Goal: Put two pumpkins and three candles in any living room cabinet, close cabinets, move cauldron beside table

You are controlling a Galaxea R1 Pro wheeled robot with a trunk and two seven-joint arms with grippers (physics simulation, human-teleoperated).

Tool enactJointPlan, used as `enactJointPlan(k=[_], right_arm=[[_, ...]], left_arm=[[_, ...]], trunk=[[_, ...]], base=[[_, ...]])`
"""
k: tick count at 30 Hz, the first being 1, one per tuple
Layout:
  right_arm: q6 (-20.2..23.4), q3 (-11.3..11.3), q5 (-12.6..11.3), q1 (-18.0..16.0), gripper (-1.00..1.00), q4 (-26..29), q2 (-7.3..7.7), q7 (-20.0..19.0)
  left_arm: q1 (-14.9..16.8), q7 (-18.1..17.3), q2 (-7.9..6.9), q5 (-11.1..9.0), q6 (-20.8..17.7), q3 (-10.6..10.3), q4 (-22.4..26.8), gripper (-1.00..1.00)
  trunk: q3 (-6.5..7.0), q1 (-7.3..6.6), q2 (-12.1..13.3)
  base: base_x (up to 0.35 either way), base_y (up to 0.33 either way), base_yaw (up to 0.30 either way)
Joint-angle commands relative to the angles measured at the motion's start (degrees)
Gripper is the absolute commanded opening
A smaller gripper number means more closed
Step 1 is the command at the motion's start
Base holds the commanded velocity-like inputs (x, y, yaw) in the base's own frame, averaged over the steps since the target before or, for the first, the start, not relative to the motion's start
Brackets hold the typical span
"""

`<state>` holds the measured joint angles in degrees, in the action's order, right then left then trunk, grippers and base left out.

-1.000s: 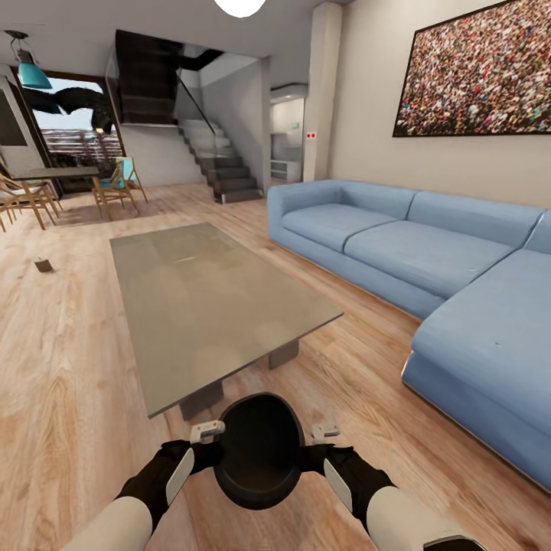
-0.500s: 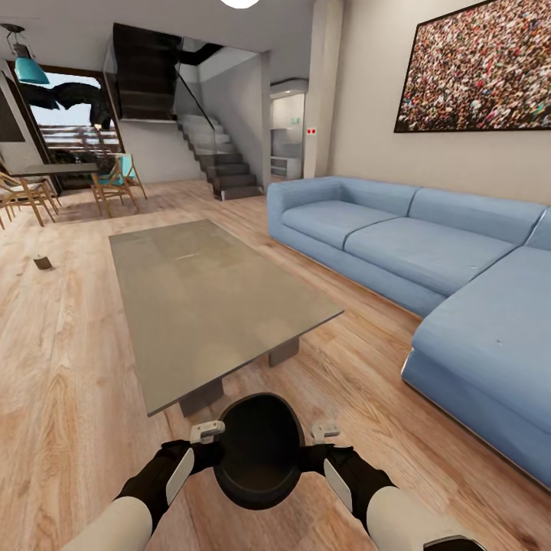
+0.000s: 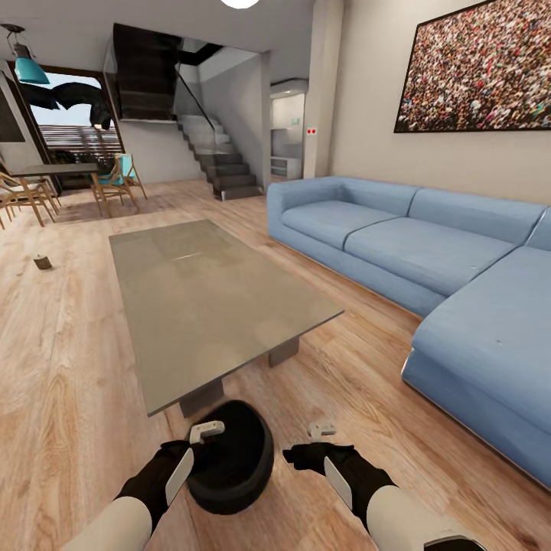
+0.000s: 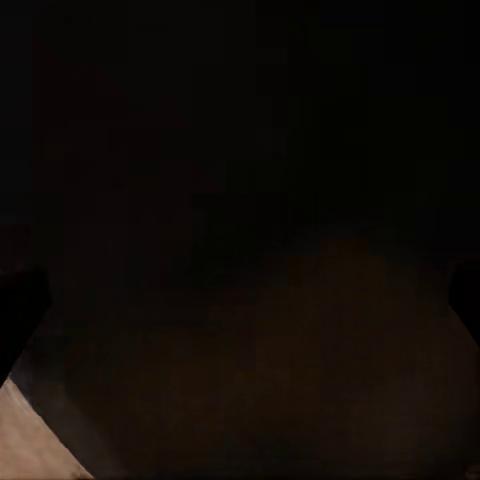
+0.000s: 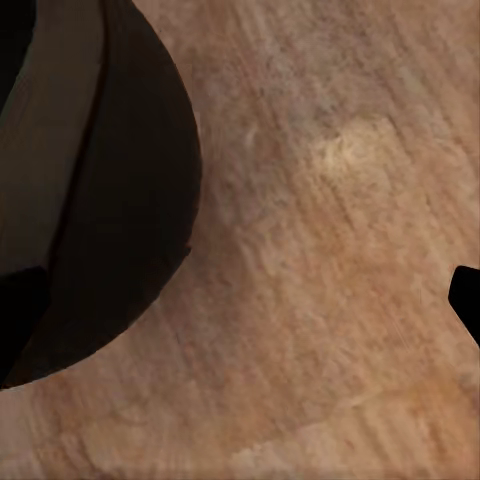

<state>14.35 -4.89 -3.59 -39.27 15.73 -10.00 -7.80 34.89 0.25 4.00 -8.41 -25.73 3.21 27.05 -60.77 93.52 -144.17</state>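
Cauldron, round black pot (image 3: 229, 458), sits on plank floor at 6 o'clock of grey glass-topped surface (image 3: 214, 295). Left claw (image 3: 205, 436) touches its rim, grip undeterminable; right claw (image 3: 306, 445) apart, empty. Placement step; next, withdraw.

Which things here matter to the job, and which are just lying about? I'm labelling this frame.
Job:
cauldron, on the floor by the table's near end
table
left gripper, at the cauldron's rim
right gripper, apart from the cauldron

Lying about:
sofa
wall picture
dining chairs
stairs
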Motion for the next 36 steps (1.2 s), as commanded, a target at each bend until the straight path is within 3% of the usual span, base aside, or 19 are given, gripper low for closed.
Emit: enactJointPlan(k=[1, 5, 36], right_arm=[[0.31, -0.20, -0.37, -0.01, 1.00, 0.09, 0.00, 0.07], [0.32, -0.20, -0.37, -0.01, 1.00, 0.09, 0.00, 0.07], [0.30, -0.20, -0.37, -0.01, 1.00, 0.09, 0.00, 0.06]], left_arm=[[0.00, 0.04, 0.05, -0.38, -0.37, 0.34, 0.11, 1.00], [0.00, 0.02, 0.06, -0.38, -0.37, 0.34, 0.11, 1.00], [0.00, 0.40, 0.15, -0.58, -2.56, 0.49, 2.13, 1.00]], trunk=[[-0.05, -0.01, -0.02], [-0.05, -0.01, -0.02], [6.82, -0.81, 0.39]], base=[[0.000, 0.000, 0.000], [0.000, 0.000, 0.000], [-0.032, 0.000, 0.000]])
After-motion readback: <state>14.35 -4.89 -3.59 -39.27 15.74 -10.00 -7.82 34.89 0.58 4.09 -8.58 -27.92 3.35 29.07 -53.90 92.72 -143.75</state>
